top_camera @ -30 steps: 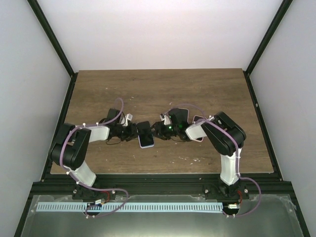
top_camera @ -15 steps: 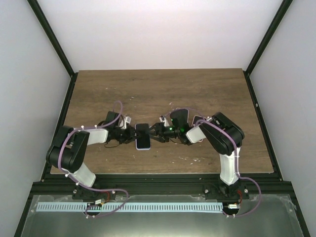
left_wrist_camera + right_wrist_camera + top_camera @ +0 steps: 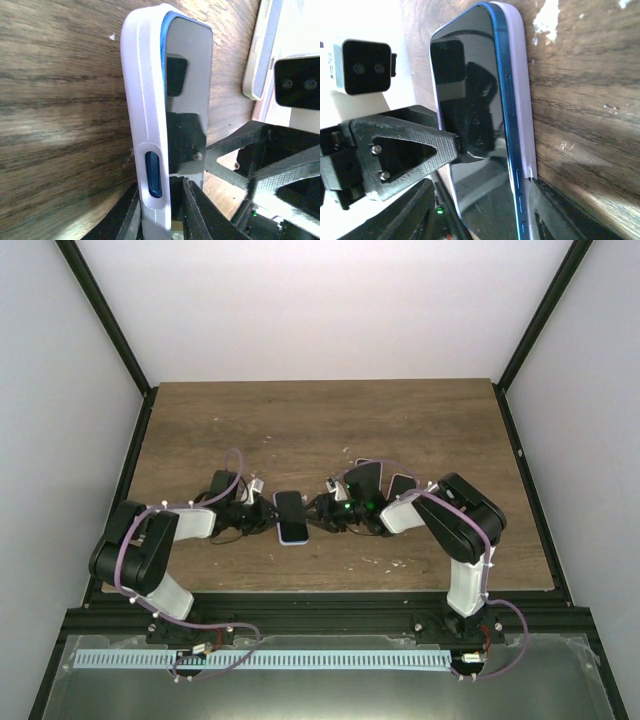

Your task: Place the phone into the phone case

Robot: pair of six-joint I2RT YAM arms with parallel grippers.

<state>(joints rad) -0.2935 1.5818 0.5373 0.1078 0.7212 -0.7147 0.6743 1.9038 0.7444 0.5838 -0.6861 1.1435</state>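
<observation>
Wood table [image 3: 320,420] fills a white-walled booth w/ black frame posts. Its far half is open board up to the back wall, and the left edge is under the L arm.

Top cam: 2 arms. 1 phone [image 3: 290,510] in a pale case [image 3: 293,538] sits mid-table, btw L gripper [image 3: 266,516] and R gripper [image 3: 316,514]. Beside the R arm lie a phone-sized slab [image 3: 366,478] and a second slab [image 3: 401,484].

L wrist cam: L fingers [image 3: 131,215] are clamped on the cased phone, one on the case back, one on the glass side. 1 beige slab [image 3: 259,55] lies beyond.

R wrist cam: the phone's blue rim shows along the case. R fingers [image 3: 555,215] stand apart astride the phone's end; can't tell if they grip. 1 L fingertip [image 3: 447,147] presses the screen.
</observation>
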